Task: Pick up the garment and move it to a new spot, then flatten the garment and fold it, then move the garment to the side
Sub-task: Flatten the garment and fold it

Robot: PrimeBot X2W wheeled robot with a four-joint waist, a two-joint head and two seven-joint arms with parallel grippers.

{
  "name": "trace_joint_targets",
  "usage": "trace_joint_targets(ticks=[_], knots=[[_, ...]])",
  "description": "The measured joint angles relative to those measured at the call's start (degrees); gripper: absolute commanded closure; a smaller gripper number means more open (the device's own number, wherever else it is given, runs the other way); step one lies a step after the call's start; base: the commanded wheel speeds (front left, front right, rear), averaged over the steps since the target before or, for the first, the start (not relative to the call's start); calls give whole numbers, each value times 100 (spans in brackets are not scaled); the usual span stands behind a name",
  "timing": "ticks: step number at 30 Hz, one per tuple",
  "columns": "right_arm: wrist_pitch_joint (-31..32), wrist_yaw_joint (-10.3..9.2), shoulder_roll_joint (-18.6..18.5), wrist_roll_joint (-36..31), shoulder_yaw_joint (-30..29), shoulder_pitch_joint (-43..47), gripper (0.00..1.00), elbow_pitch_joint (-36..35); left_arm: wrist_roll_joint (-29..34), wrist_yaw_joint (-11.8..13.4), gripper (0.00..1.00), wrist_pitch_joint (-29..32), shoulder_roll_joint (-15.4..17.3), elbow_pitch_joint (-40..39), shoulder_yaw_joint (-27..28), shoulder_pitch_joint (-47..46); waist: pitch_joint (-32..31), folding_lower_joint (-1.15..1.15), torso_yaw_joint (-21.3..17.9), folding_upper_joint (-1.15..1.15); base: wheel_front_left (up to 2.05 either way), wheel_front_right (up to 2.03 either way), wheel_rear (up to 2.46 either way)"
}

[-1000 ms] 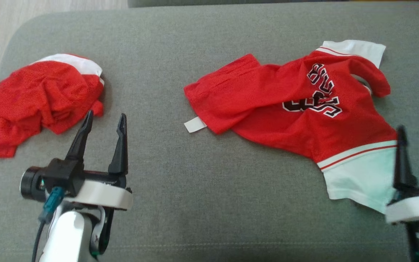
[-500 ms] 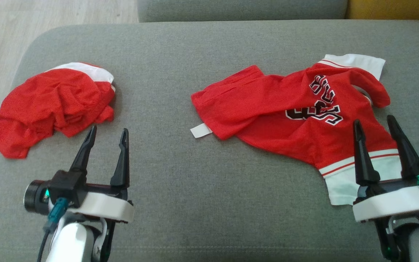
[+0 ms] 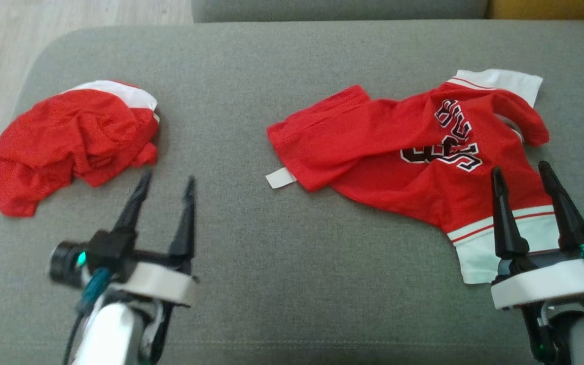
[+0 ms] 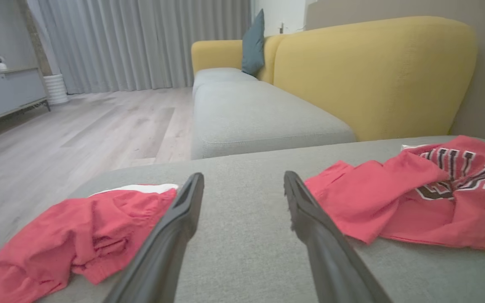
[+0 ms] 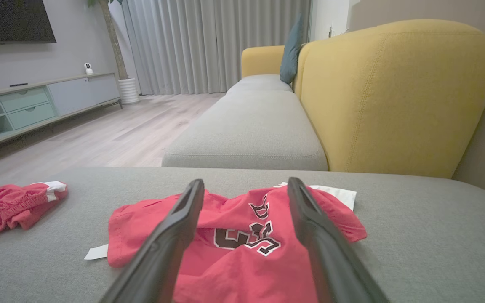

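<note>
Grey sofa seat is spread beneath everything. Near its left edge a crumpled red garment is bunched, and the left gripper is held near it, fingers apart. Toward the right edge the red jersey is sprawled in folds, with the right gripper poised over its white hem, fingers apart. Only one layer could be pinched, so folds would be dragged; no obstacle is seen.

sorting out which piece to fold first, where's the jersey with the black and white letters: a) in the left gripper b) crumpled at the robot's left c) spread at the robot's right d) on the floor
c: the lettered jersey lies spread on the grey cushion, near the open right gripper.
</note>
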Motion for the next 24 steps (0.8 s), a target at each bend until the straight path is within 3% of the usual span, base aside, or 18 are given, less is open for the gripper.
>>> trace_joint_targets(ticks=[9,17,24], knots=[[9,0,4,0,169,-98,0,-29,-354,-572,0,821,-357,834,-887,-1505,437,0,-203,0,0,0,0],[-36,0,5,68,186,-302,0,24,-866,-651,0,1306,-433,2479,-994,-2637,878,1,-591,0,0,0,0],[-163,0,5,204,210,-366,0,138,-1084,-669,0,1337,-478,3589,-940,-3225,1128,1,-839,0,0,0,0]])
